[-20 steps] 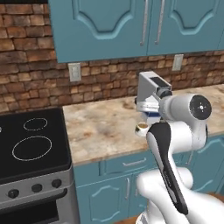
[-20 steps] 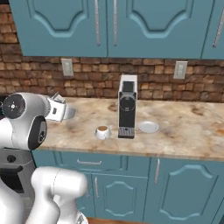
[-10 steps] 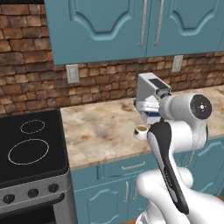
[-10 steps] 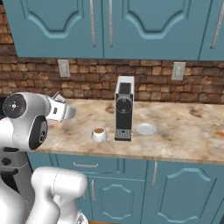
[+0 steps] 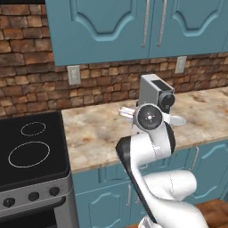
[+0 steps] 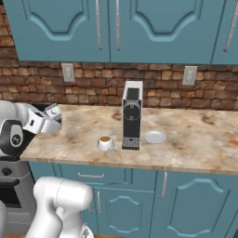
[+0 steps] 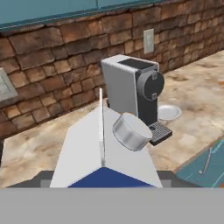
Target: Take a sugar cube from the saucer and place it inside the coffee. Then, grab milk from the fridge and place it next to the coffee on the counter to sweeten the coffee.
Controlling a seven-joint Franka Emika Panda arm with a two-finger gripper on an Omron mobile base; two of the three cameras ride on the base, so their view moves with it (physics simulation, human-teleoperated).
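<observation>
The tool [image 6: 55,113] grips the milk carton [image 7: 105,153] above the table's [image 6: 195,139] left end, well short of the coffee cup [image 6: 105,142] by the coffee machine [image 6: 131,116]. Best set it upright beside the cup, without nudging it.

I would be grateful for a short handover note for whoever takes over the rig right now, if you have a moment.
Claw: closed on the milk, carried above the counter, left of the coffee machine.
Coffee: on the counter just left of the machine's base. Saucer: on the machine's right; no sugar cube visible on it, too small to be sure.
Done: milk fetched.
Left: set the milk down beside the coffee, release it.
</observation>
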